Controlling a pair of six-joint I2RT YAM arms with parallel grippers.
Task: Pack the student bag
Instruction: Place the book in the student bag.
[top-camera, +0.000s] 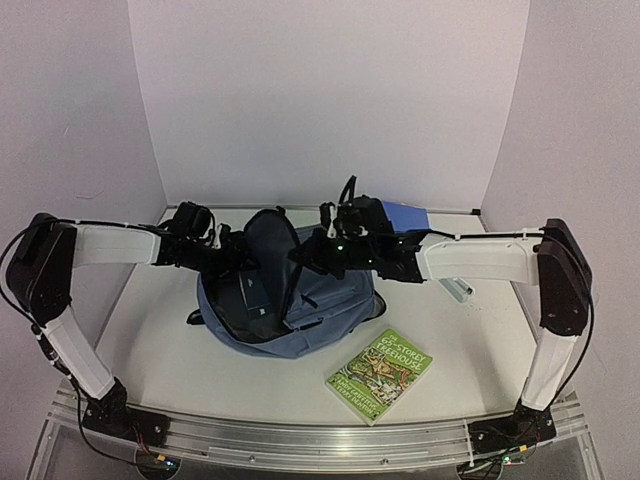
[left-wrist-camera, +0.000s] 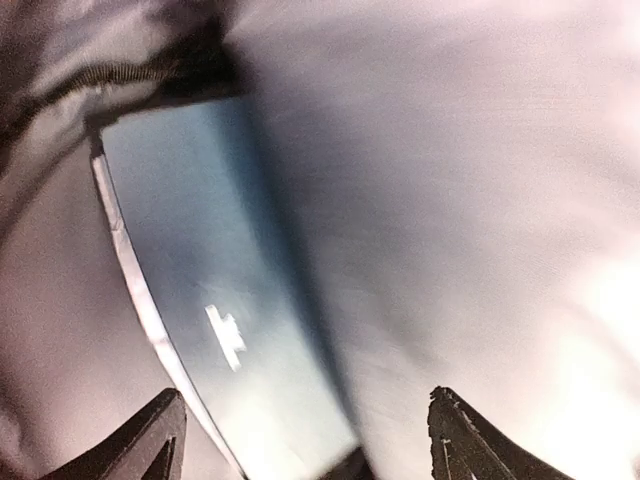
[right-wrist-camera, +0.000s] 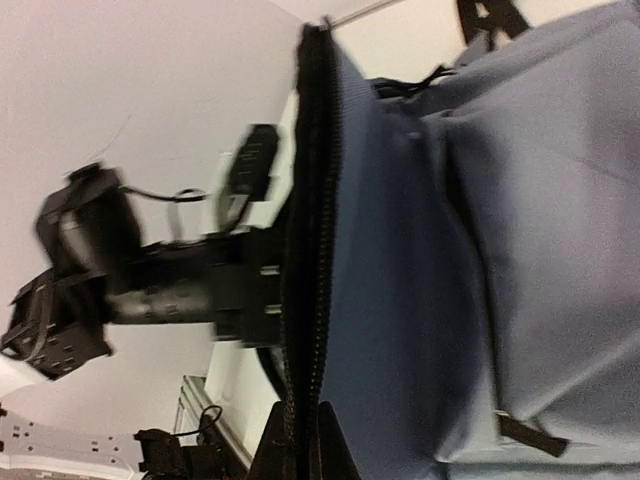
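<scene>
The slate-blue student bag (top-camera: 325, 312) lies in the middle of the table with its main opening gaping toward the left. My left gripper (top-camera: 243, 268) reaches into that opening. In the left wrist view it (left-wrist-camera: 310, 445) stands open over a flat blue book (left-wrist-camera: 210, 300) with a white edge that lies against the bag's lining (left-wrist-camera: 480, 200); nothing is between the fingers. My right gripper (top-camera: 312, 256) is at the upper rim of the opening. In the right wrist view it (right-wrist-camera: 305, 445) is shut on the black zipper edge (right-wrist-camera: 312, 250) of the bag (right-wrist-camera: 520, 250) and holds it up.
A green picture book (top-camera: 380, 373) lies on the table in front of the bag, toward the right. A flat blue notebook (top-camera: 408, 217) lies at the back behind the right arm. A small pale object (top-camera: 457, 290) rests under the right forearm. White walls enclose three sides.
</scene>
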